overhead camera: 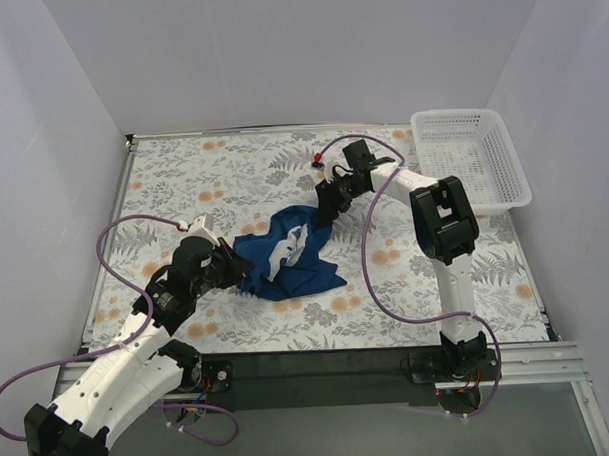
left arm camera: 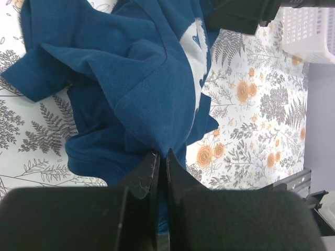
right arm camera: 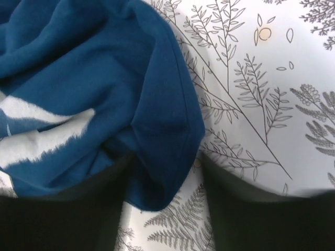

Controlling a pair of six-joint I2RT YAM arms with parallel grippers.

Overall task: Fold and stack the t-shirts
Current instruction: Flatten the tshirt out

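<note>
One navy t-shirt (overhead camera: pixel 286 257) lies crumpled in the middle of the floral table cloth, its pale print (overhead camera: pixel 288 251) partly showing. My left gripper (overhead camera: pixel 242 266) is at the shirt's left edge. In the left wrist view the gripper (left arm camera: pixel 161 156) is shut on a fold of the shirt (left arm camera: pixel 131 78). My right gripper (overhead camera: pixel 328 201) is at the shirt's far right corner. In the right wrist view the gripper (right arm camera: pixel 165 170) is open, its jaws wide apart, with a hemmed corner of the shirt (right arm camera: pixel 104 78) lying between them on the cloth. No other shirt is in view.
A white lattice basket (overhead camera: pixel 470 157) stands at the back right corner; it also shows in the left wrist view (left arm camera: pixel 309 29). The floral cloth (overhead camera: pixel 202 172) covers the table. Purple cables loop beside both arms. White walls close in the sides and the back.
</note>
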